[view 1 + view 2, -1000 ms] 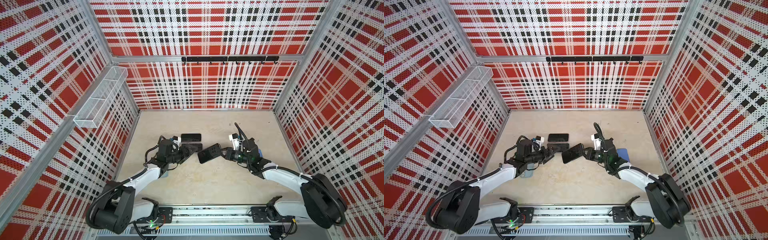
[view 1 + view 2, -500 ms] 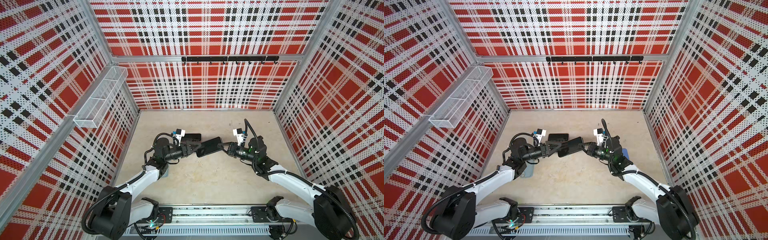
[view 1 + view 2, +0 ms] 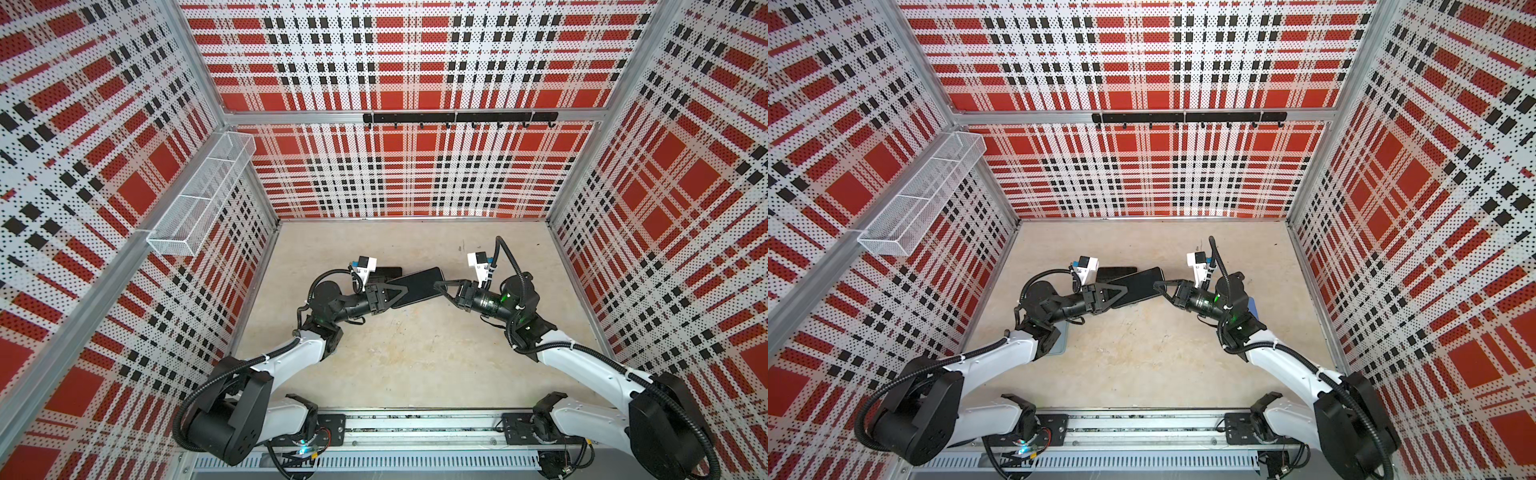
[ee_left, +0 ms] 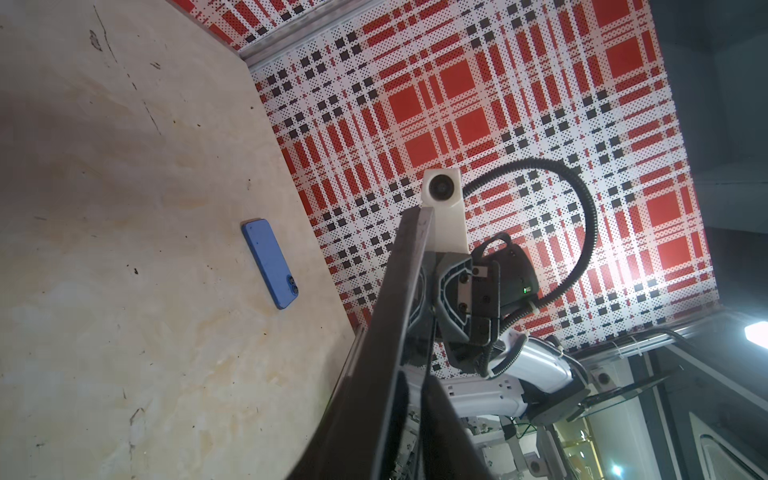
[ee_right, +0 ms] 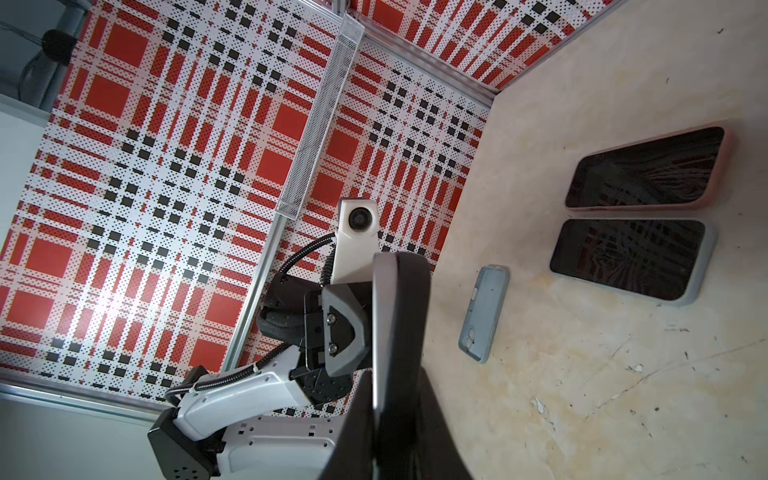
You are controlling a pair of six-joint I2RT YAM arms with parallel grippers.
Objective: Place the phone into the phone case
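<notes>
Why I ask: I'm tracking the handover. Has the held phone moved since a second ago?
Yes. The phone moved up, higher above the table.

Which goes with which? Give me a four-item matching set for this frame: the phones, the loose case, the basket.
1 black phone
2 blue phone
3 grey-blue case
4 wire basket

a mounted on the wall
b empty, flat on the table
c raised off the table
d flat on the table, camera lenses up

Pairs: 1-c, 2-d, 3-b, 4-a
</notes>
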